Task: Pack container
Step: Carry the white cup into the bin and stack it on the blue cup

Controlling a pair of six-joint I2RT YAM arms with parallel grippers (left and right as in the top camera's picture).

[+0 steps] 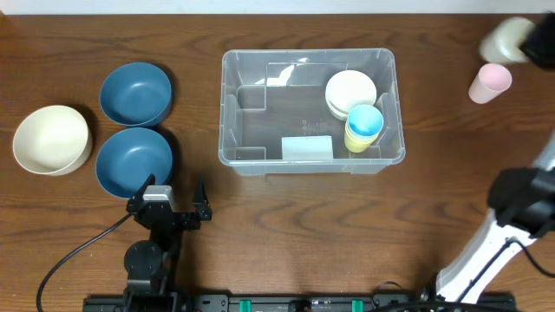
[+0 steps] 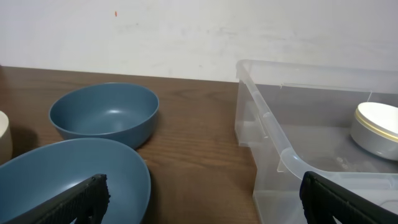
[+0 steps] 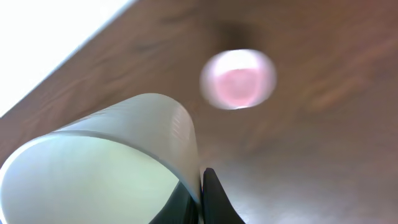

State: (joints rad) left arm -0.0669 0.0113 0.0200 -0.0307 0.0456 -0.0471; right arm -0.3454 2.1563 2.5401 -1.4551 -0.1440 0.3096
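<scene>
Container (image 1: 227, 113) mid-tabletop (image 1: 286, 225), with white dishes (image 1: 350, 91) and nested cups (image 1: 364, 126) inside at its right end. Left fingers (image 2: 84, 198) spread wide and empty, just beside the nearer blue bowl (image 1: 133, 162). Right fingers (image 3: 211, 199) clamped on a pale cup (image 3: 106, 168) at the far right corner, blurred, near a pink cup (image 1: 491, 83).

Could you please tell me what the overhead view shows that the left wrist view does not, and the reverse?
Only overhead: the pink cup, the right gripper holding a pale cup, and the stacked cups in the container. Only left wrist: the small red mark on the white wall. Both: the far blue bowl, the near blue bowl, the container and the cream bowls inside it.
</scene>
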